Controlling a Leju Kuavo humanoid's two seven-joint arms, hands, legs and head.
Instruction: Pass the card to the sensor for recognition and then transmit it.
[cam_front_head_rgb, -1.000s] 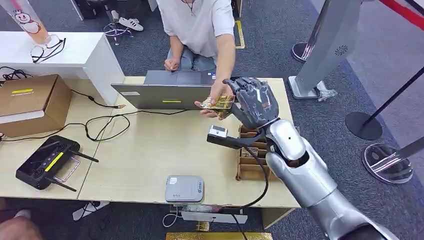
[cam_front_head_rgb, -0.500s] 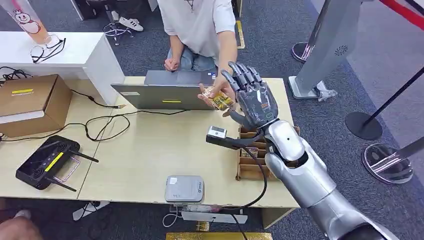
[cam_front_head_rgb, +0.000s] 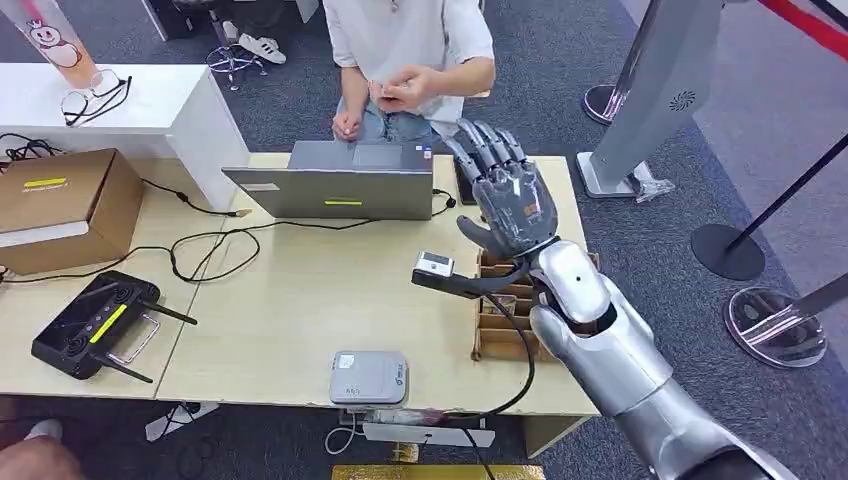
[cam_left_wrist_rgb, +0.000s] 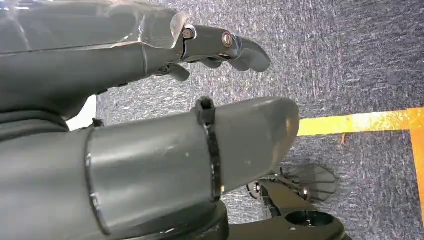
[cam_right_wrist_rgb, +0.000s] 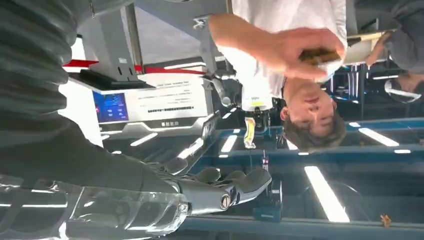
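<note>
Card — gold-coloured, held in the person's hand, which is drawn in close to the person's chest on the far side of the table; in the right wrist view its edge shows between that hand's fingers. It is well apart from the robot.

Right hand — raised above the far right part of the table, palm turned down toward the person, fingers spread and holding nothing. In the right wrist view its fingers reach out with nothing between them.

Left hand — seen from its own wrist camera above grey carpet with a yellow floor line; thumb and fingers lie apart and nothing is held.

Sensor — small grey box, flat at the near edge of the table, with nothing lying on it.

Laptop — grey, at the far edge in front of the person, its lid toward the robot.

Wooden rack — slotted, at the right edge of the table, below the right forearm.

Small white-faced device — on a dark bracket reaching out from the right wrist, above the table.

Cardboard box — at the left end of the table.

Black controller — with a yellow stripe and antennas, near the left front corner.

Black cable — looped across the table between the box and the laptop.
</note>
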